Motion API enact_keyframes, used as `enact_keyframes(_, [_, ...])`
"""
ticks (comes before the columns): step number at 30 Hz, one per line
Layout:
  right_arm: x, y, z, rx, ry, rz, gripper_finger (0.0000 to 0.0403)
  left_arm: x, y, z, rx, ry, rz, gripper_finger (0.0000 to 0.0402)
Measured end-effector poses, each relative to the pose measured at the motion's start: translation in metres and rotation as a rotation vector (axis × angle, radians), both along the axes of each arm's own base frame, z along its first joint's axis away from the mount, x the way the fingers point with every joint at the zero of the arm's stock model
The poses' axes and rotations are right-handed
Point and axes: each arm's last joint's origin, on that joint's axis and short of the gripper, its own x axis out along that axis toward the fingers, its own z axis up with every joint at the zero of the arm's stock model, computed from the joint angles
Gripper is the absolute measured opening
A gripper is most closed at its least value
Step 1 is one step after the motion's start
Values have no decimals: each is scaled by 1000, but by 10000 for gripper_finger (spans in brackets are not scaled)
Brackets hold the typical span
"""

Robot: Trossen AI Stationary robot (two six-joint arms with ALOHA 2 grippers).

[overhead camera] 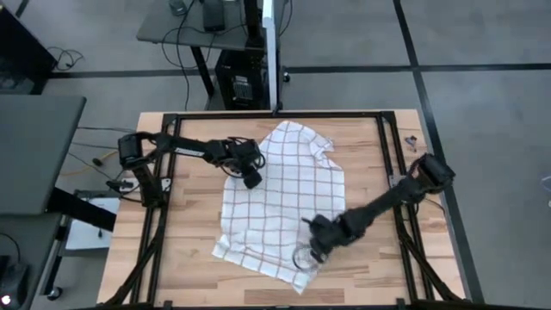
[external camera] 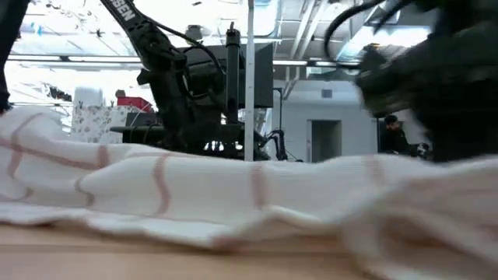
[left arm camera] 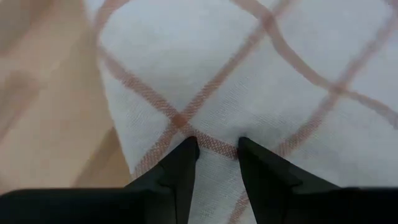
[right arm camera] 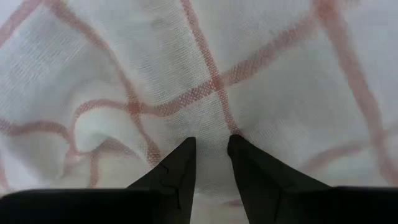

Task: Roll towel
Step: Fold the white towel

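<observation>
We see the towel (overhead camera: 284,202), a thin white cloth crossed by a grid of red-brown lines, spread over the middle of a wooden table (overhead camera: 185,258). It lies at a slant and is rumpled, with 1 corner reaching toward the far edge of the table and another toward the near edge. In the low view the towel (external camera: 233,198) shows as a long, low heap of soft folds lying on the wood.

The left gripper (overhead camera: 251,178) sits at the towel's left edge, toward the far half of the table. In the left wrist view its 2 dark fingers (left arm camera: 180,168) stand a little apart, tips pressed down onto the cloth (left arm camera: 249,74) beside a crossing of the red-brown lines, near the towel's edge where bare wood shows. A narrow strip of cloth lies between the tips; we cannot tell whether it is pinched or only touched.

The right gripper (overhead camera: 317,247) is over the towel's near right part. In the right wrist view its 2 fingers (right arm camera: 177,171) are also slightly parted, tips against wrinkled cloth (right arm camera: 124,56) just beside a grid crossing. Again we cannot tell whether the cloth is gripped.

A black metal frame (overhead camera: 275,115) borders the table.
</observation>
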Motion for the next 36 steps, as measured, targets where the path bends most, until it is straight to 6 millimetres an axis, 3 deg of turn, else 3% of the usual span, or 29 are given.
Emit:
enact_keyframes(5, [-18,16,9,26,21,4,98,-9,1,23,22,-49,45,109])
enact_keyframes(8, [-26,10,32,41,-3,19,98,-15,0,46,39,-131,73,109])
enact_keyframes(13, [-25,-30,82,19,-170,82,98,-26,-8,93,79,-331,59,109])
enact_keyframes(17, [-28,-80,115,-102,-287,110,98,-36,-15,108,72,-372,75,109])
enact_keyframes(21, [-23,-139,130,-262,-344,115,98,-39,-16,101,36,-312,121,109])
enact_keyframes(26, [-10,-200,128,-373,-372,39,98,-31,1,81,-2,-277,197,109])
enact_keyframes(30, [1,-229,112,-345,-342,32,98,-26,26,69,-92,-336,187,116])
enact_keyframes(36, [14,-249,82,-273,-251,-13,98,-25,72,36,-235,-408,106,165])
